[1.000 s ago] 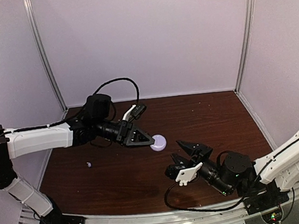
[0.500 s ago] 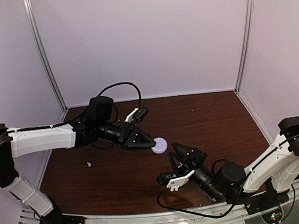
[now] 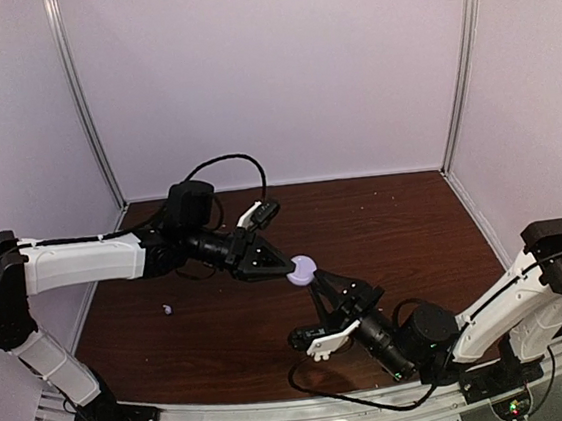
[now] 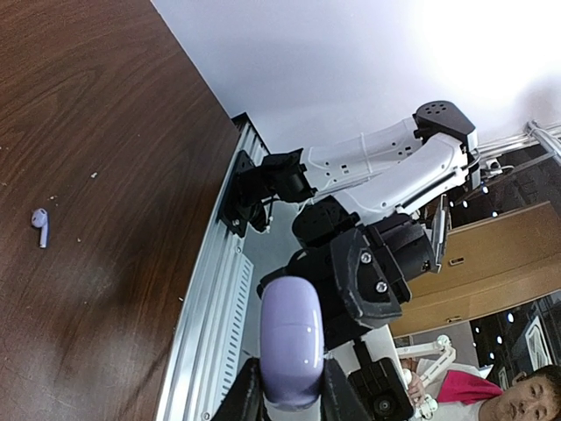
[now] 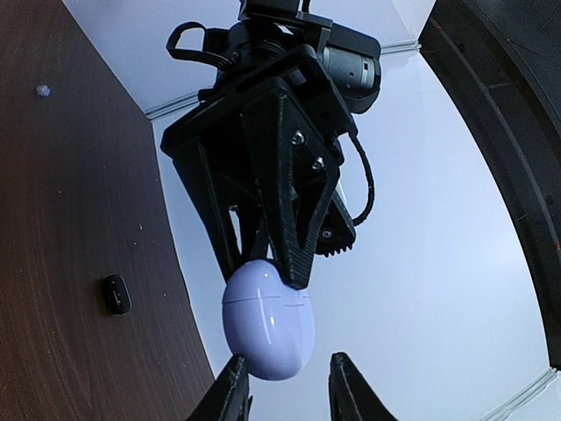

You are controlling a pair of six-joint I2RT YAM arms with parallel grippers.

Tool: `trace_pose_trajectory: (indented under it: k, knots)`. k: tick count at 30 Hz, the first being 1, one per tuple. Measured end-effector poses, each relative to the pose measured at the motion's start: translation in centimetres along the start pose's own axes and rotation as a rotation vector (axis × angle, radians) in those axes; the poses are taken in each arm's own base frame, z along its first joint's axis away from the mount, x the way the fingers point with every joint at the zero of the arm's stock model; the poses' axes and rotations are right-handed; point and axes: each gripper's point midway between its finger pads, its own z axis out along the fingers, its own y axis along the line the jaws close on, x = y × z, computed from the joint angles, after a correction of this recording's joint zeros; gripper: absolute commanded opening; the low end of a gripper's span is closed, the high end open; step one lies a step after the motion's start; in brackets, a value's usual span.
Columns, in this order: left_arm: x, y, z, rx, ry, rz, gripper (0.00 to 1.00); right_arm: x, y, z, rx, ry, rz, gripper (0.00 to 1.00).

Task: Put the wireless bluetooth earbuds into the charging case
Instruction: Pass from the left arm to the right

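Top external cam: left gripper [image 3: 285, 265] is pinching the closed case [image 3: 302, 268], held up off the table [image 3: 402, 218] around the middle. Right gripper [image 3: 319, 281] is right at its free end with the jaws spread. On the right wrist cam one finger [image 5: 230, 390] looks about touching and the other's apart. One earbud [image 3: 169, 308] lies on the wood, over by the left side.

The charging case [image 5: 267, 320] and the earbud [image 4: 40, 226] are pale lavender; the table [image 3: 404, 228] shows dark reddish-brown wood grain.
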Motion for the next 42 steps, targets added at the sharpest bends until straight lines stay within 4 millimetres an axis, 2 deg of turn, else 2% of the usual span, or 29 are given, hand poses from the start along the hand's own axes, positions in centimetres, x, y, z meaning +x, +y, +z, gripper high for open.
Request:
trace_pose_trajectory:
  k: [9,19,42]
  knots:
    - [0.5,0.2,0.8,0.009,0.018,-0.013,0.16,-0.3,1.5,0.5,-0.015,0.0,-0.062,0.28]
    - [0.2,0.6,0.8,-0.008,0.006,-0.028,0.17,0.1,1.9,0.9,-0.007,0.016,-0.129,0.25]
    - [-0.3,1.4,0.7,-0.043,-0.026,-0.028,0.17,1.4,2.0,2.3,0.025,0.073,-0.172,0.31]
